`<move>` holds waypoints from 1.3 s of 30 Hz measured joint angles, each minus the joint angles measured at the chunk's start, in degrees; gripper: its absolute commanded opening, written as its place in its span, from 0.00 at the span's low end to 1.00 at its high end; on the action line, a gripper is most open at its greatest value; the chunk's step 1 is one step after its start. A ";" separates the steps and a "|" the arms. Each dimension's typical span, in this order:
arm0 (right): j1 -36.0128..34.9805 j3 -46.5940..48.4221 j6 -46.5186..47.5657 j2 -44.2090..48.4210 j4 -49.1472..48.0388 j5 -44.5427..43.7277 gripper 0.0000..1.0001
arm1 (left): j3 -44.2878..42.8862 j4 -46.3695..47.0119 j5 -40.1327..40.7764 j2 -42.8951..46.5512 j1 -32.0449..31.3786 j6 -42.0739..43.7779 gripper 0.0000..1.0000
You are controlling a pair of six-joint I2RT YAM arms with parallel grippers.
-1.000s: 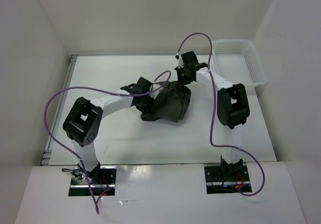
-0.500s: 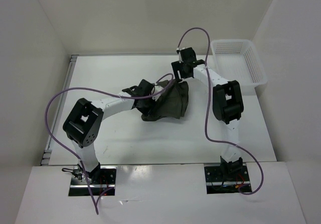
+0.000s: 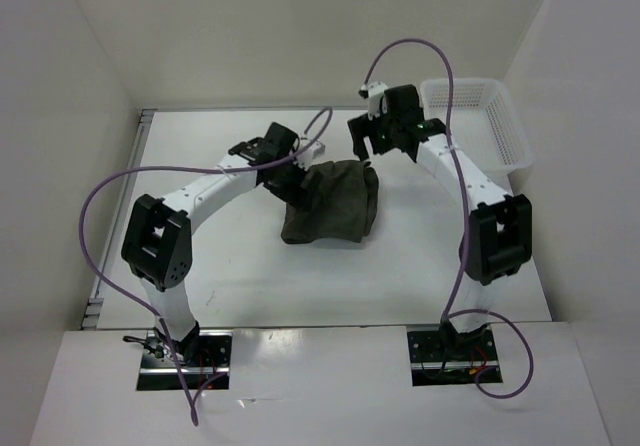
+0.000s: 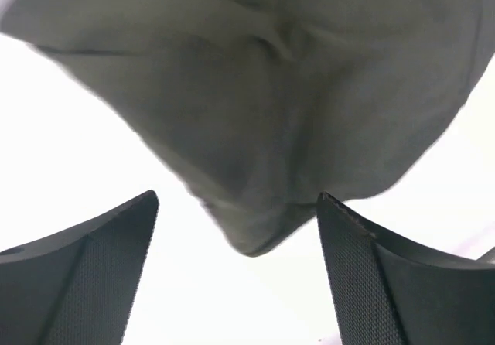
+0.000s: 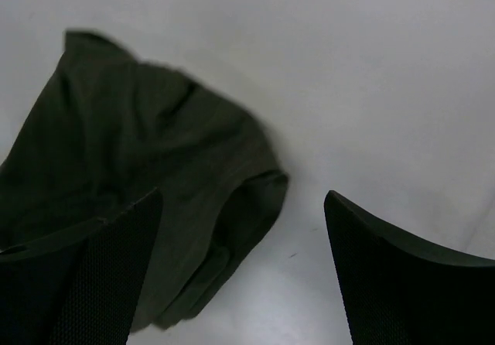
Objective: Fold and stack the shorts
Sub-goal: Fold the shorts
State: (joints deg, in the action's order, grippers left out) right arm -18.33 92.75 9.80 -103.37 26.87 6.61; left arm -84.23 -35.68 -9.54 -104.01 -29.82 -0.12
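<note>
Lying in a rumpled heap at the middle of the counter (image 3: 220, 256), the shorts (image 3: 332, 203) sit just ahead of the left hand (image 4: 238, 229), at their far-left edge and the nearer one, while the right hand (image 5: 241, 206) hovers off their far-right corner, both hands' fingers apart and empty.

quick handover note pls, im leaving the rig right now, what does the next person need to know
Left gripper: open, holding nothing, poised just over the left edge of the shorts.
Right gripper: open, holding nothing, raised above the shorts' far right corner.
Shorts: lying in a compact, wrinkled bundle mid-table, apparently folded over on themselves; how neat the fold is cannot be told.
White basket: at the far right corner, apart from the shorts.
Done: a rough fold, it seems.
Left: probably flatten or finish the fold, then put the shorts where they are to be stacked.
</note>
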 measured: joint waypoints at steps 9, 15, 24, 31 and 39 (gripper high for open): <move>1.05 -23.32 0.57 6.03 8.41 17.31 0.90 | -16.70 0.33 -6.32 -11.93 14.01 -0.11 0.94; 2.34 -27.15 -0.87 6.05 8.90 23.26 0.90 | -20.90 -0.46 -11.19 -21.64 15.19 -0.13 0.95; 2.36 -31.98 -3.02 5.70 6.93 29.75 0.80 | -20.94 -1.64 -16.20 -24.98 14.12 -0.28 0.55; 2.36 -32.41 -7.87 2.73 1.27 30.36 0.35 | -21.99 -1.66 -16.72 -25.55 14.19 -0.24 0.37; 2.86 -32.35 -10.45 0.68 -1.33 30.34 0.00 | -24.33 -1.86 -14.78 -25.73 15.02 -0.26 0.01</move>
State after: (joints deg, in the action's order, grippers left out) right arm -15.46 60.40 -0.64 -102.69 25.54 36.95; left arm -108.55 -37.54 -24.32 -129.73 -14.81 -0.38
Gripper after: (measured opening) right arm 0.012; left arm 0.039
